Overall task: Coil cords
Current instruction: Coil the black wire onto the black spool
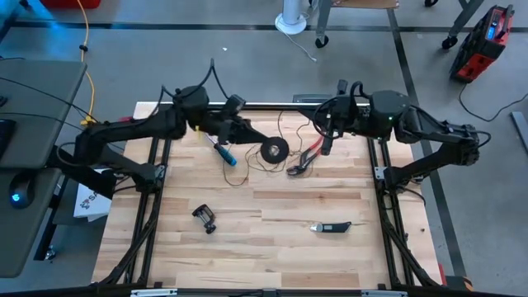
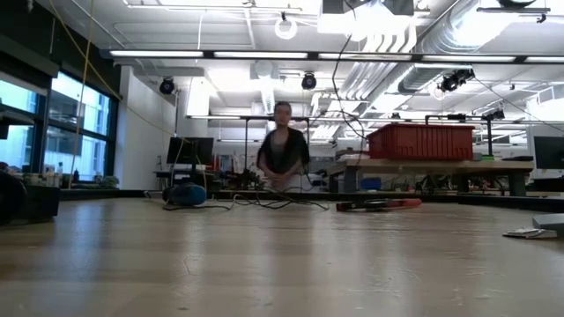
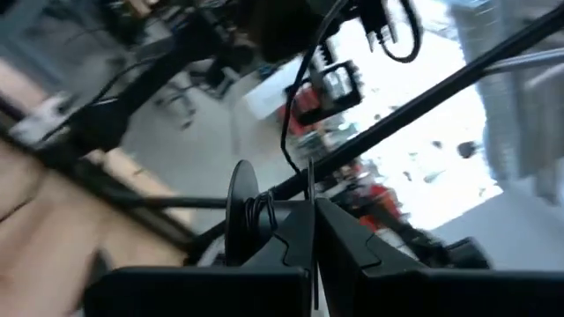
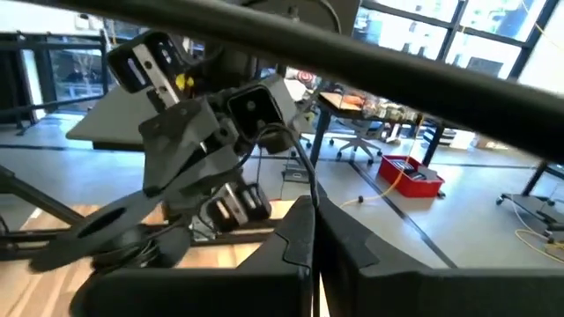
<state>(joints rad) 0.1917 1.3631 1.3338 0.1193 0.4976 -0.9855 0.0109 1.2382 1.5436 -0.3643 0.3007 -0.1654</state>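
Over the table's far half the left gripper point(image 1: 257, 144), pressed together, meets the reel point(image 1: 275, 150), some cord point(image 1: 285, 124) already wound, loose loops left; right gripper point(image 1: 324, 147) pinches cord.

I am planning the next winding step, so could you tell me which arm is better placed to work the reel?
Probably the left. The left gripper sits right beside the black reel, which shows in its wrist view. The right gripper hangs farther off, above the red pliers.

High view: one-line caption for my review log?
Left claw at the black reel, thin cord trailing loose; right claw poised above red pliers.
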